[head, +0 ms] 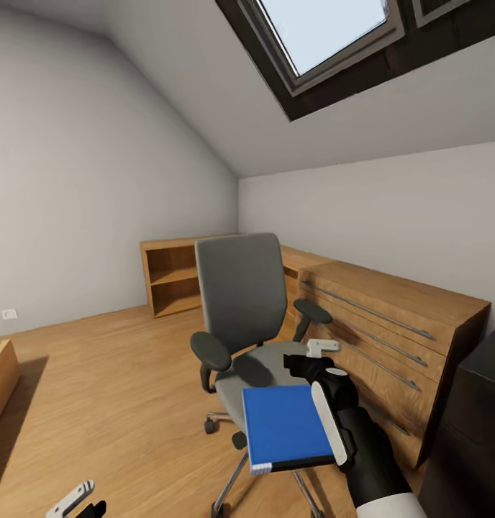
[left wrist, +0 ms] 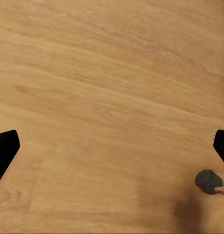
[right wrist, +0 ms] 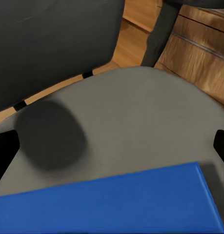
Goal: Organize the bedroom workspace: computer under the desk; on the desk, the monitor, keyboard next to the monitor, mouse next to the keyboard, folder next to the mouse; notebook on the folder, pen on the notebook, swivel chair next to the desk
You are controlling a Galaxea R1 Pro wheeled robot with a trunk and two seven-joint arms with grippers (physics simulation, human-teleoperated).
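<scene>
Above swivel chair (head: 242, 309), R gripper (head: 327, 403) is open beside folder (head: 285, 426).

Daylight from the skylight (head: 327, 29) evenly lights the room (soft shadows; straight lines bend near edges).

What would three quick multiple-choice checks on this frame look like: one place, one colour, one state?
1. Where is the folder?
A. On the wooden cabinet
B. At the front of the swivel chair's seat, beside the right hand
C. On the floor

2. What colour are the chair's armrests?
A. Black
B. White
C. Blue

3. What state is the left hand in?
A. Holding a pen
B. Shut on the folder
C. Open, nothing between its fingers

Key: 1 B, the folder sits over the seat front of the swivel chair, against the right hand. 2 A, the armrests are black. 3 C, the left hand has its fingertips apart, with bare floor between.
</scene>
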